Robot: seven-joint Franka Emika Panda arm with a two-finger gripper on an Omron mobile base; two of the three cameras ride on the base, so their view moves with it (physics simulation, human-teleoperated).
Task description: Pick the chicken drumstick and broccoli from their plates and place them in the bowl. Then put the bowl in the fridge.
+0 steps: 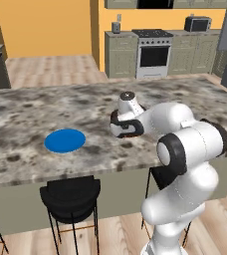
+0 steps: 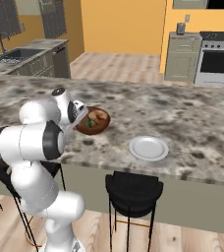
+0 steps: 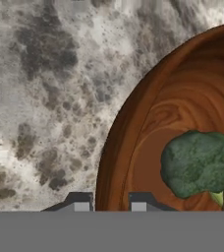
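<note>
You've got the gripper [image 3: 110, 205] pinched narrow over the left rim of the round reddish-brown wooden bowl [image 3: 133, 128], green broccoli floret [image 3: 197, 163] and golden drumstick [image 2: 100, 115] inside. Lift level so nothing spills. The bright blue plate [image 1: 64, 141] sits left, the pale plate [image 2: 148, 148] right, stools below the marble counter [image 1: 31, 114].

A grey-and-brown speckled granite tabletop [image 1: 31, 114] is seen across the kitchen. Several black round-seated bar stools [image 1: 70, 199] are tucked under its near edge. A stainless steel oven range [image 1: 153, 52] is set among beige cupboards [image 1: 120, 55], beside a dark microwave [image 1: 197, 23]. A metal sink [image 2: 16, 55] is set into the far counter.
</note>
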